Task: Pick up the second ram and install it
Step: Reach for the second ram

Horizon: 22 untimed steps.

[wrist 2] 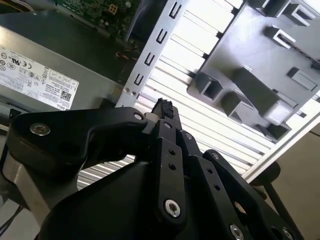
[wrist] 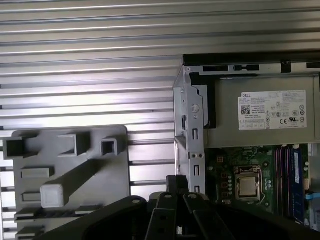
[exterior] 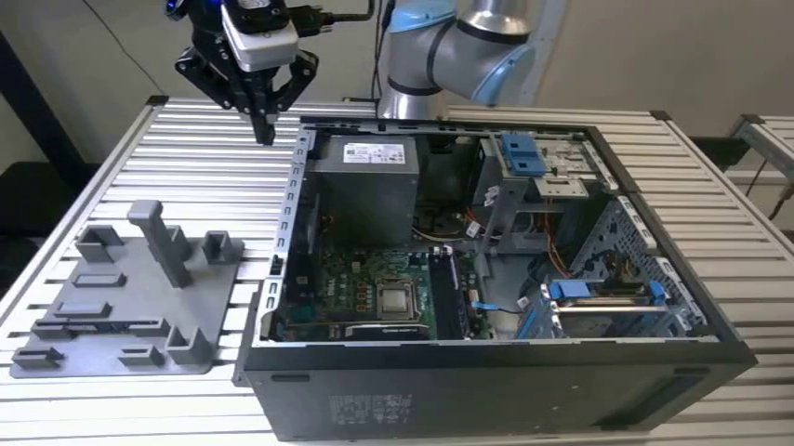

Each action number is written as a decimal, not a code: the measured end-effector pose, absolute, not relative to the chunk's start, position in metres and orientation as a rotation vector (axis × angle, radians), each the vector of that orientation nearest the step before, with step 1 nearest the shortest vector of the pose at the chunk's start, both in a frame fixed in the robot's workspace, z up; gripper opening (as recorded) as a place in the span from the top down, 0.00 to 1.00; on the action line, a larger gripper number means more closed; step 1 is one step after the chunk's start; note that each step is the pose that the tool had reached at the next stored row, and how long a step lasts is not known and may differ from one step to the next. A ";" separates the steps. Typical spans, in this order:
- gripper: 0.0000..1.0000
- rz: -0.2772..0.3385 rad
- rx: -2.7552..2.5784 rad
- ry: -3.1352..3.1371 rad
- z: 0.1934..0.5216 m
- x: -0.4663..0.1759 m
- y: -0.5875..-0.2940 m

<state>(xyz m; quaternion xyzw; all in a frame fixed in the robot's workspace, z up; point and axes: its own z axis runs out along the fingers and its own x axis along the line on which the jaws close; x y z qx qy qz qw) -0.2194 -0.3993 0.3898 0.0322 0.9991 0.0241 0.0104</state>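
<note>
My gripper (exterior: 264,137) hangs high over the slatted table (exterior: 186,177), just outside the far corner of the open computer case (exterior: 293,200) on the exterior view's left. Its black fingers are shut tip to tip with nothing between them, as the second wrist view (wrist 2: 162,107) and the first wrist view (wrist: 176,181) also show. A narrow bluish ram stick (wrist: 295,175) stands in the memory slots beside the processor (wrist: 247,186). I cannot tell whether it is the second ram.
A grey fixture tray (exterior: 125,307) with posts and slots lies on the table at the exterior view's left. Inside the case are the grey power-supply box (exterior: 363,186), the green motherboard (exterior: 360,279) and bright-blue drive latches (exterior: 522,153). The robot's arm (exterior: 459,46) rises behind the case.
</note>
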 end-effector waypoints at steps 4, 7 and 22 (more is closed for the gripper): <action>0.89 0.075 0.100 3.118 0.390 -0.227 -0.399; 0.89 0.075 0.100 3.118 0.389 -0.233 -0.399; 0.89 0.075 0.101 3.118 0.388 -0.262 -0.400</action>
